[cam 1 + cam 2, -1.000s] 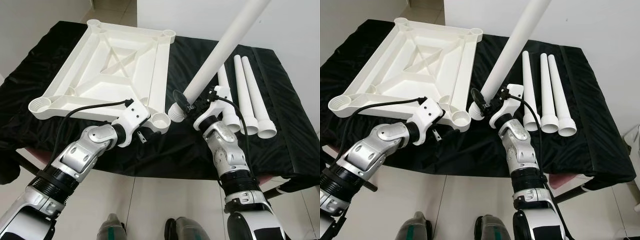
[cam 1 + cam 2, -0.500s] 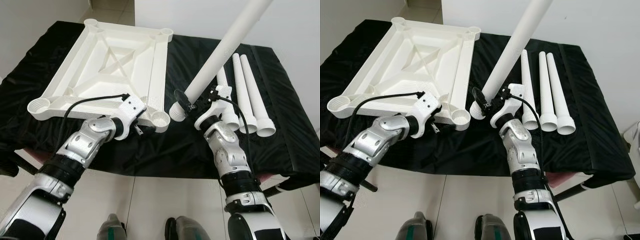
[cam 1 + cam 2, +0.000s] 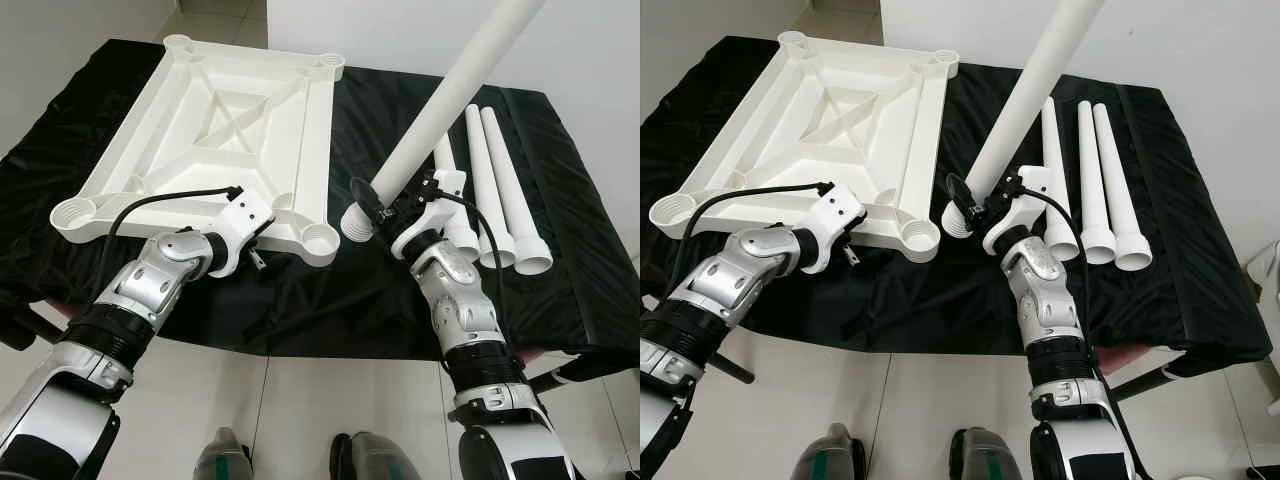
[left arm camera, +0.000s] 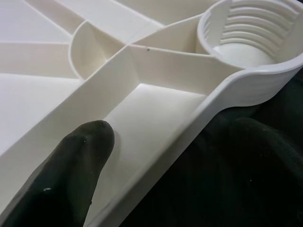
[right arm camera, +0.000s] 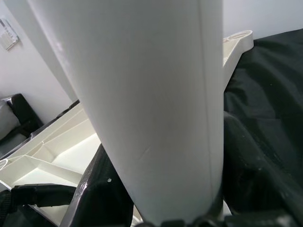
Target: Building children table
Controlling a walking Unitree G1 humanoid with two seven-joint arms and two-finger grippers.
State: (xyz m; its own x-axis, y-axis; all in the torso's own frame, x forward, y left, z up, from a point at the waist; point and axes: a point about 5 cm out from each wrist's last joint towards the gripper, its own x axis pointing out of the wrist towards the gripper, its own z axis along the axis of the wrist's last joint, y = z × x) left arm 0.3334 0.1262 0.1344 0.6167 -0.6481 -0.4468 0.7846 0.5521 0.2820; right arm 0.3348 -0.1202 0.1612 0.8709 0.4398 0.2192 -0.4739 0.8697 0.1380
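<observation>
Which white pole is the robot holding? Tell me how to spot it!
Find the black-covered table with the upside-down white tabletop. Beside the tabletop's near corner socket, the right hand grips one white leg. It alone sticks up slanted in the air; the three other legs lie flat.

Draped all over in a black cloth [image 3: 400,290], the desk [image 3: 560,345], with pale tiled floor [image 3: 300,410] below its near edge. Lying flat on the cloth toward the left, upside down with ribs and four round corner sockets facing up: a white plastic tabletop [image 3: 230,120]. Well apart on the right, resting side by side and roughly parallel with flared ends toward the near edge: three white table legs [image 3: 1095,180].
</observation>
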